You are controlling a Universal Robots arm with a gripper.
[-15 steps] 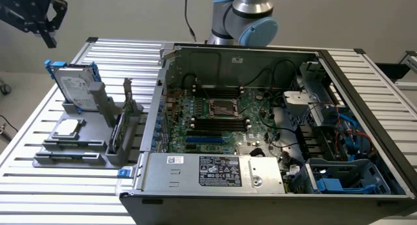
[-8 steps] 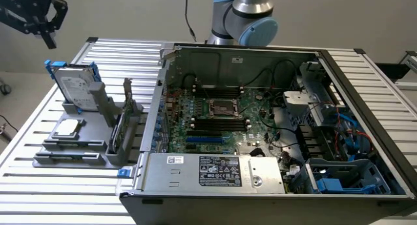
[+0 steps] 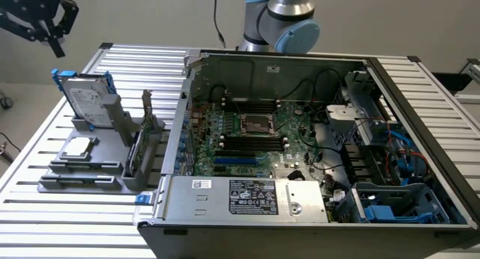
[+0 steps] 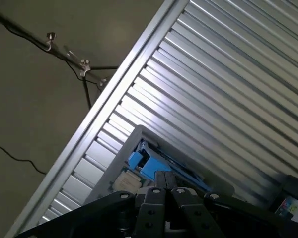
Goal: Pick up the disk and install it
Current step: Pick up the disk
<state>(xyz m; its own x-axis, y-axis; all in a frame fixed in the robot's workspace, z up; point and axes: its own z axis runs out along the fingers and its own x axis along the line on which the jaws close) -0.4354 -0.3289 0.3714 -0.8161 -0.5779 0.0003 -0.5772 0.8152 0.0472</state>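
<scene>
Where the slatted table [image 3: 45,225] comes closest, you've got the open computer case [image 3: 300,158]. Just beside it, on the exterior view's left, the disk [image 3: 84,99] stands upright in a grey rack [image 3: 82,177], untouched. Farther back, up above it, your gripper [image 3: 57,48] hangs pinched together, holding nothing. The arm base [image 3: 281,17] is rearmost.

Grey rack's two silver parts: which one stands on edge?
The disk, with blue rails and a white label, stands on edge; the small silver chip lies flat.
</scene>
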